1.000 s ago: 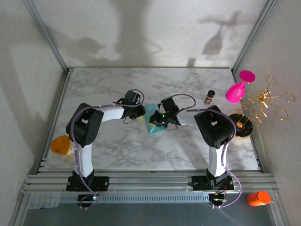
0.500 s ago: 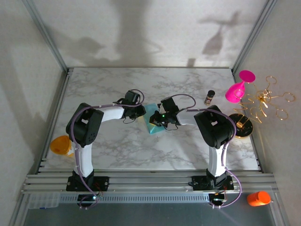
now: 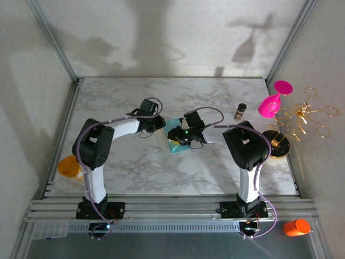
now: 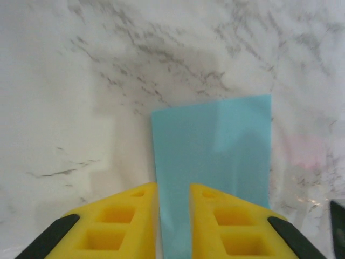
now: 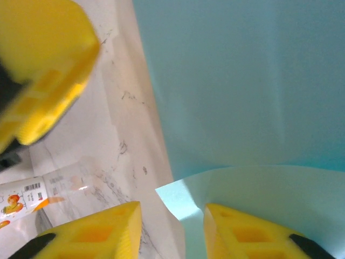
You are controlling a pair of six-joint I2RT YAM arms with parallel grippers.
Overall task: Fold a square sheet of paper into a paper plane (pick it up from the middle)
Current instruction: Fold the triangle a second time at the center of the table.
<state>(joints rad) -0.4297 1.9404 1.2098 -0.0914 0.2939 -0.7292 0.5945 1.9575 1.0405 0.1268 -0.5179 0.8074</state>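
Pink goblet [image 3: 272, 102] beside gold wire stand [image 3: 302, 116] — small jar [image 3: 240, 111], perhaps spice.

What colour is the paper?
The square sheet of paper is plain teal-blue; the left wrist view shows it best.

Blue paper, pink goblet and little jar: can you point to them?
blue paper [image 4: 213, 162], left wrist view, middle of the sheet
pink goblet [image 3: 268, 106], top external view, its bowl
little jar [image 3: 240, 112], top external view, its body

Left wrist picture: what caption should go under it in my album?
The left tool straddles an edge of the teal paper lying on the marble table.
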